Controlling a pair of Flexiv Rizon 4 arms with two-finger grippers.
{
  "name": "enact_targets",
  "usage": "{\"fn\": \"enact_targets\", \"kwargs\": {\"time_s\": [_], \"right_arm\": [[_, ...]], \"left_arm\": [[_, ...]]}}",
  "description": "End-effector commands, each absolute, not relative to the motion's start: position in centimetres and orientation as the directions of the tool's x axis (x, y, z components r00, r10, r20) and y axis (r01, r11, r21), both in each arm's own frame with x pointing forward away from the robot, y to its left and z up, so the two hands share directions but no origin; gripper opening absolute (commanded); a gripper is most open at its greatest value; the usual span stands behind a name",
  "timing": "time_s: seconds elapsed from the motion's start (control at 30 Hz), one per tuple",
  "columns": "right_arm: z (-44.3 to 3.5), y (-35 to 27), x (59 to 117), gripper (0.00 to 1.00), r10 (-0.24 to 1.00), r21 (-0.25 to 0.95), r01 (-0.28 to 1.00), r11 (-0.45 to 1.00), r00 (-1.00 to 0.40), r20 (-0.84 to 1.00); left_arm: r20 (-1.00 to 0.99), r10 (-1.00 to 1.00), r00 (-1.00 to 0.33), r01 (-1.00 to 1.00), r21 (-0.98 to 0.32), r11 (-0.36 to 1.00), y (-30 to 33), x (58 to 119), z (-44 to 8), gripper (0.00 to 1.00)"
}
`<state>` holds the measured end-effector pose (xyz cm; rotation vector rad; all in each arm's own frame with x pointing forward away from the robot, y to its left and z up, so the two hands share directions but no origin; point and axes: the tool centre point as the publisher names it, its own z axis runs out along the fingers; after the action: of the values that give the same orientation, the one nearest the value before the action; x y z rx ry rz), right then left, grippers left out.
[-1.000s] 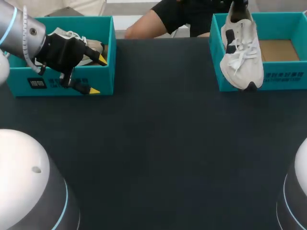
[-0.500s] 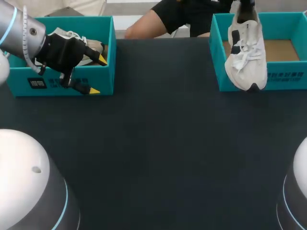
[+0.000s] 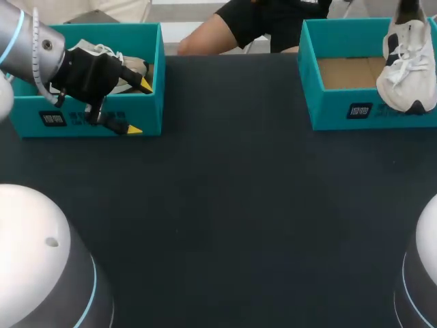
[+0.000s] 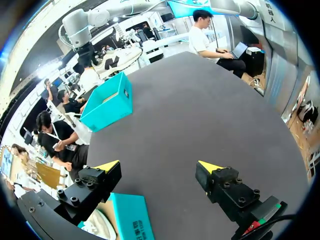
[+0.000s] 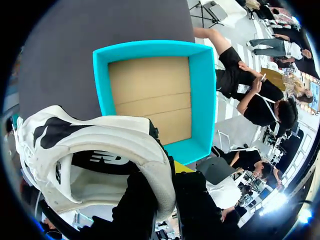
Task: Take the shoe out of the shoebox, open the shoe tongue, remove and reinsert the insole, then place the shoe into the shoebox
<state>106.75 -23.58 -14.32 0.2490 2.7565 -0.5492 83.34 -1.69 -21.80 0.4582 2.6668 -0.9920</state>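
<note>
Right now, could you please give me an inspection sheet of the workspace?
Surface: dark table.
Job's things: white shoe held up, toe down, at the right end of the right shoebox, whose cardboard floor is bare; second shoe lies in the left shoebox.
Clutter: nothing seen.
Grippers: right gripper shut on the white shoe's heel; left gripper open over the left shoebox's front wall.
Cables: white cable along the left wrist.
Surroundings: person in black shorts just beyond the table's far edge.

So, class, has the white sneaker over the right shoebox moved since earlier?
Yes. The white sneaker moved from the right shoebox's left end to its right end.
</note>
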Motion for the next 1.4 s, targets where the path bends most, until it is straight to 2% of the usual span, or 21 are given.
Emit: {"fn": "enact_targets", "kwargs": {"time_s": [0.03,0.2,0.37,0.43,0.53,0.63,0.7,1.4], "right_arm": [[-15.2,-26.8,107.4,0.00,0.149,-0.337,0.258,0.906,-0.937,-0.316],[-15.8,-30.3,107.2,0.00,0.291,-0.352,0.404,0.845,-0.898,-0.331],[-16.0,-31.1,107.0,0.00,0.535,-0.336,0.637,0.694,-0.768,-0.352],[-16.0,-31.1,106.7,0.00,0.665,-0.282,0.755,0.592,-0.656,-0.358],[-16.0,-30.7,106.3,0.00,0.781,-0.183,0.865,0.466,-0.500,-0.375],[-15.7,-30.6,105.9,0.00,0.846,-0.047,0.943,0.328,-0.316,-0.430],[-15.7,-30.8,105.7,0.00,0.873,0.002,0.979,0.203,-0.180,-0.454],[-15.7,-30.8,105.7,0.00,0.873,0.002,0.979,0.203,-0.180,-0.454]], "left_arm": [[-0.346,0.201,-0.916,0.378,-0.583,0.719,-1.7,83.3,-21.8,1.00],[-0.346,0.201,-0.916,0.378,-0.583,0.719,-1.7,83.3,-21.8,1.00],[-0.346,0.201,-0.916,0.378,-0.583,0.719,-1.7,83.3,-21.8,1.00],[-0.346,0.201,-0.916,0.378,-0.583,0.719,-1.7,83.3,-21.8,1.00],[-0.346,0.201,-0.916,0.378,-0.583,0.719,-1.7,83.3,-21.8,1.00],[-0.346,0.201,-0.916,0.378,-0.583,0.719,-1.7,83.3,-21.8,1.00],[-0.346,0.201,-0.916,0.378,-0.583,0.719,-1.7,83.3,-21.8,1.00],[-0.346,0.201,-0.916,0.378,-0.583,0.719,-1.7,83.3,-21.8,1.00]]}}
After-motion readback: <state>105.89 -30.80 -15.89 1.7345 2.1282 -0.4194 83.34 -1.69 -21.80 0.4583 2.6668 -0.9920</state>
